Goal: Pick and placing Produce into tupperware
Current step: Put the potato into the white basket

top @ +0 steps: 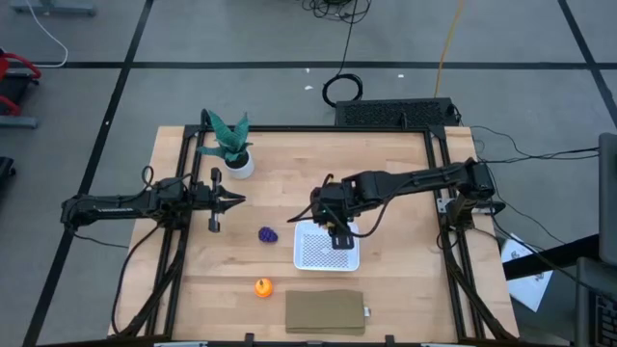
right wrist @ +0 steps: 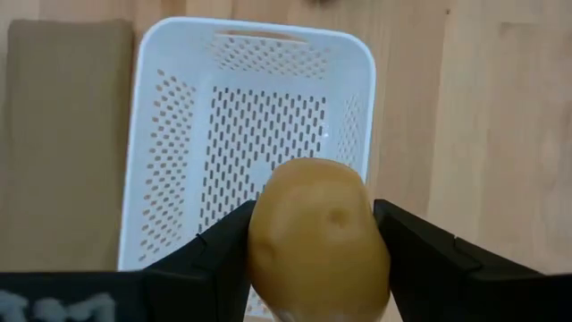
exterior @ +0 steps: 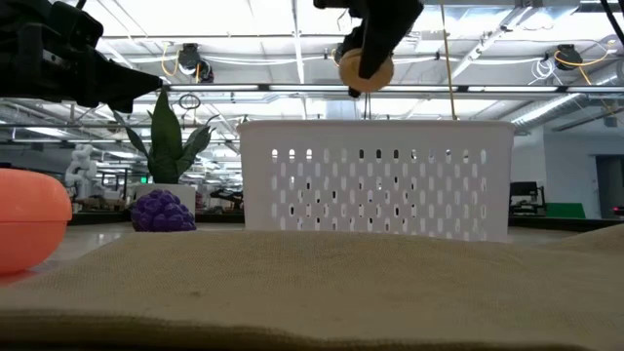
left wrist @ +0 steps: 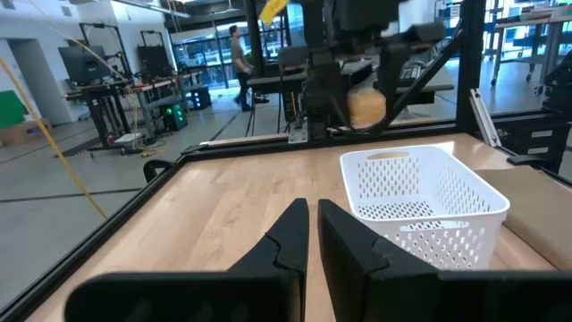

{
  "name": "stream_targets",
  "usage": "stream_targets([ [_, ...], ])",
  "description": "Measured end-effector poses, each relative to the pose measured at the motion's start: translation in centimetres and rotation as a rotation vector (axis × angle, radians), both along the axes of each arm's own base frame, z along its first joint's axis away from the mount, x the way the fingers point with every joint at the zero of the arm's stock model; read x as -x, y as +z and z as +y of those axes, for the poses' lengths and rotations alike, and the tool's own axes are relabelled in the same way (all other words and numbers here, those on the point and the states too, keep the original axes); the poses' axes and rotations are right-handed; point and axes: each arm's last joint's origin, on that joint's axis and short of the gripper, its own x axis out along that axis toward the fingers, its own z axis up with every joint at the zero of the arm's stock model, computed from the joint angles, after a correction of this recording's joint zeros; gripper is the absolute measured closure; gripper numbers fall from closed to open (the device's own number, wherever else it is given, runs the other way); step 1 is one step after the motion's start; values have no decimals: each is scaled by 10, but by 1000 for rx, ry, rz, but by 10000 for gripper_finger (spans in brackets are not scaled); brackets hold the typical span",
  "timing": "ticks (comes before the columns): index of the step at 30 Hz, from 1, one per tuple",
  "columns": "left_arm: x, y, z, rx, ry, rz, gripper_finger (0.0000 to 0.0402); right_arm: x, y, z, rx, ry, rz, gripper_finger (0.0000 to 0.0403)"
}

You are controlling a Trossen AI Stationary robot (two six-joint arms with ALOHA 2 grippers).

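Produce piece, the tan-yellow lump [right wrist: 319, 235], is sitting clamped in my right tool [right wrist: 315, 246] above the tupperware [right wrist: 170, 134], so I'm lowering centrally before releasing.

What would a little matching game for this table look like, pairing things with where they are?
Things:
1. tan-yellow roundish toy lump
2. dark purple knobbly toy cluster
3. bright orange toy ball
4. right claw

Places:
A. beside the flat brown slab
B. above the white perforated square container
C. gripped in the right claw
D. on the wood left of the container

Pairs: 1-C, 2-D, 3-A, 4-B
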Motion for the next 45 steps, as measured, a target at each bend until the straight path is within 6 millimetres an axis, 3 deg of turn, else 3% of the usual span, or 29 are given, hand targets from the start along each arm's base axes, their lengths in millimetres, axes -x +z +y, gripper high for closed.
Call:
stream_targets([
  [18, 0, 0, 0, 0, 0, 0, 371, 8, -61, -1, -16, -71, 63, 204],
  [24, 0, 0, 0, 0, 0, 0, 371, 12, -76, 9, -15, -61, 56, 204],
  [34, 0, 0, 0, 5, 0, 0, 371, 14, -81, 31, 18, -24, 17, 204],
  [45, 0, 0, 0, 5, 0, 0, 371, 18, -93, 32, 25, -28, 24, 204],
])
